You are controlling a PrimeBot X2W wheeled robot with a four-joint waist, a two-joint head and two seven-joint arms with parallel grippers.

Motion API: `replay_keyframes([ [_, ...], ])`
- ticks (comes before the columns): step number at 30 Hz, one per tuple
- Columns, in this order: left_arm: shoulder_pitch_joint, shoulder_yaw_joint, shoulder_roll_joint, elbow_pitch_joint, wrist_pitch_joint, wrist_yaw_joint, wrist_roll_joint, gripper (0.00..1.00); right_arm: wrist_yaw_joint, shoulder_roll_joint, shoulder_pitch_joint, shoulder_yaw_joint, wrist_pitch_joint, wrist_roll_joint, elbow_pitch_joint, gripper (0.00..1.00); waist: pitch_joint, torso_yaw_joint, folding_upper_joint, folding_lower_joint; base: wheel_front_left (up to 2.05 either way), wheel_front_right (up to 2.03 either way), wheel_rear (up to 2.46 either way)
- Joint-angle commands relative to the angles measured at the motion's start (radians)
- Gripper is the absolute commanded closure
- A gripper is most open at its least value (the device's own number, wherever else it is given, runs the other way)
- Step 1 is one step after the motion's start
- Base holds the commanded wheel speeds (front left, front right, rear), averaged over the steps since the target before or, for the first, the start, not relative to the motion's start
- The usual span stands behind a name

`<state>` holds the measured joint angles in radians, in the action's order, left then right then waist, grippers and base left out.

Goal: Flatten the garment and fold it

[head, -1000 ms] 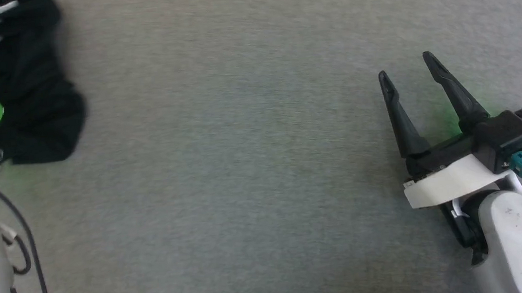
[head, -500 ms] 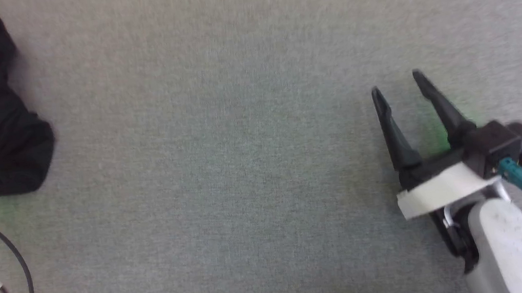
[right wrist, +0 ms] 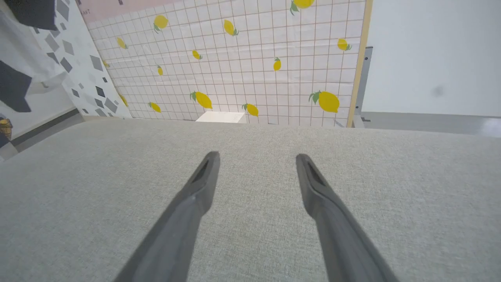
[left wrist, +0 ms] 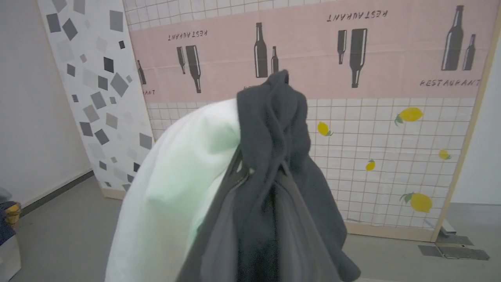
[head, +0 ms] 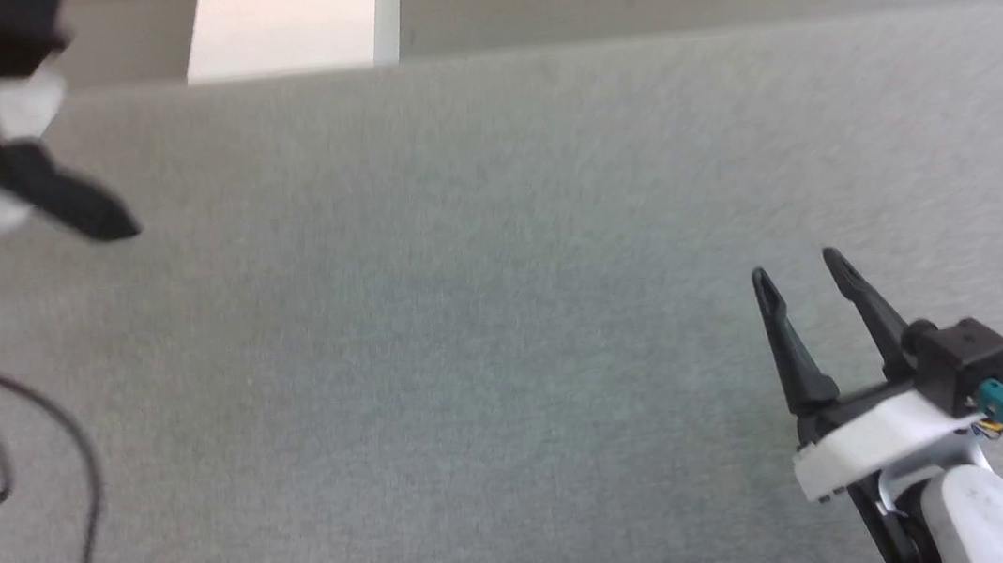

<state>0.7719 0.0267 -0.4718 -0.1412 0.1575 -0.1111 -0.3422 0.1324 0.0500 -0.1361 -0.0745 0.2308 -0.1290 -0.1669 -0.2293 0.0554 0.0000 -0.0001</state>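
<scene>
We judge this to be the opening of the flattening step: the garment (left wrist: 184,176) is off the counter (head: 468,323) and up in the air, not yet spread. In the head view it hangs at about ten o'clock, a black flap and some blurred white cloth beside the left arm's green housing. The grey cloth surface below it lies bare.

The left tool (left wrist: 258,172) is closed down on a bunch of the garment. In its own wrist view black fabric is gathered where the fingers meet, and white fabric drapes off toward seven o'clock (the fingertips themselves are buried in cloth, so we cannot say which part of the shirt is pinched). Behind it stands the lemon-and-bottle backdrop, which tells us the arm points outward rather than down.

The right tool (head: 794,267) sits at about four o'clock in the head view. Its jaws stand wide apart and hold nothing, and it hovers low over the counter, well apart from the garment. It does not touch the surface.

Next, as we read it, the shirt must come toward the middle of the counter. The free tool needs a second hold on a hem or shoulder, so the two can draw the cloth taut and lay it flat. The risk is a one-point hold that lets the shirt land twisted.
</scene>
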Motion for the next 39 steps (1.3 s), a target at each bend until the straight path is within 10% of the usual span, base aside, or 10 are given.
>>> replay_keyframes([
  [1,0.037,0.028,0.028,0.004,-0.02,0.019,0.004,1.0,-0.002,0.0,0.015,0.008,0.011,-0.006,-0.001,0.0,0.129,-0.08,0.0,0.0001,0.0,0.0,0.0],
  [16,0.022,0.308,0.356,-0.102,-0.083,0.119,-0.079,1.0,-0.002,0.0,0.062,-0.004,-0.003,-0.026,0.013,0.0,0.176,-0.272,0.0,0.0001,0.0,0.0,0.0],
  [29,-0.226,0.514,0.401,-0.52,0.251,0.155,-0.143,1.0,-0.002,0.0,0.069,0.002,-0.014,-0.025,0.031,0.0,0.137,-0.303,0.0,0.0001,0.0,0.0,0.0],
  [30,-0.231,0.523,0.403,-0.537,0.271,0.156,-0.146,0.77,-0.002,0.0,0.068,0.001,-0.016,-0.024,0.031,0.0,0.135,-0.297,0.0,0.0001,0.0,0.0,0.0],
  [31,-0.234,0.53,0.403,-0.545,0.28,0.159,-0.146,0.07,-0.002,0.0,0.068,0.0,-0.017,-0.023,0.032,0.0,0.134,-0.292,0.0,0.0001,0.0,0.0,0.0],
  [39,-0.247,0.438,0.404,-0.394,-0.055,0.103,-0.15,0.0,-0.002,0.0,0.066,-0.006,-0.023,-0.019,0.04,0.0,0.154,-0.242,0.0,0.0001,0.0,0.0,0.0],
])
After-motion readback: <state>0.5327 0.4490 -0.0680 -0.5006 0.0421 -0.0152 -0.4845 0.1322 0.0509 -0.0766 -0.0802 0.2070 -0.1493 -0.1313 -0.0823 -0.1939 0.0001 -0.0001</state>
